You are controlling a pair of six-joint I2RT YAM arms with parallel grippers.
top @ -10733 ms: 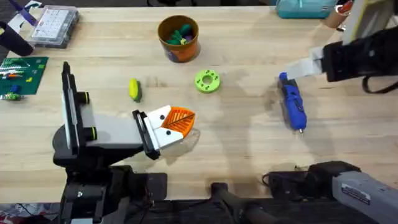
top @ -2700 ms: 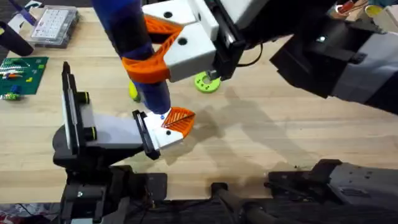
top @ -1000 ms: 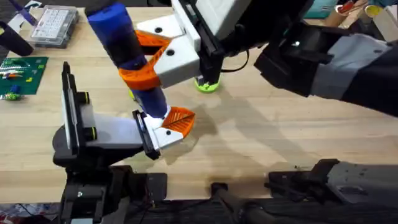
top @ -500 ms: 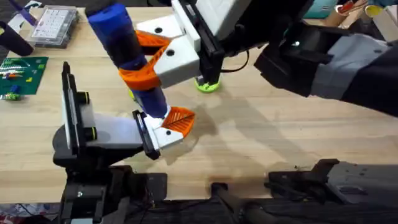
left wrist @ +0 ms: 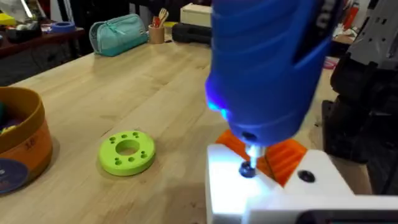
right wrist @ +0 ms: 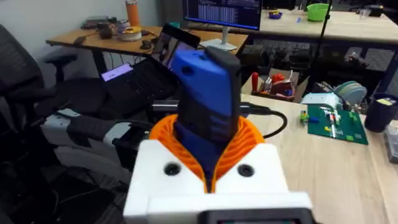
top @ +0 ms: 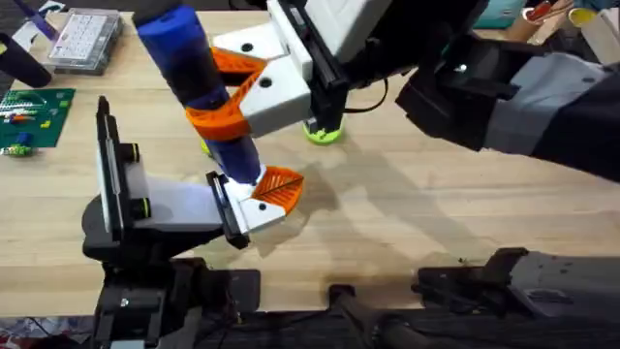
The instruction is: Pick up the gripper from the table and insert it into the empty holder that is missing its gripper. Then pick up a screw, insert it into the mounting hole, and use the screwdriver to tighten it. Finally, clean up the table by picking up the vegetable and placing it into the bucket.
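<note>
My right gripper (top: 215, 92) reaches across from the right and is shut on the bright blue screwdriver (top: 199, 82), which is tilted with its bit pointing down. The lit bit rests on a dark screw (left wrist: 247, 169) in the white mounted gripper with orange pads (top: 260, 197) at the end of the left arm. From the right wrist view, the screwdriver (right wrist: 205, 99) stands between the orange pads (right wrist: 249, 140). A sliver of the yellow-green vegetable (top: 202, 145) shows behind the screwdriver. The orange-brown bucket (left wrist: 22, 140) stands farther back on the table (top: 436, 223).
A lime-green disc with holes (top: 325, 132) lies just behind the mounted gripper. A clear parts box (top: 85, 39) and a green circuit board (top: 34, 109) sit at the far left. A teal pouch (left wrist: 118, 32) rests at the back edge. The right arm's dark bulk spans the upper right.
The right gripper took the screwdriver from the table's right side and carried it to the mounted gripper, then tilted it. Nothing has moved in the last second.
</note>
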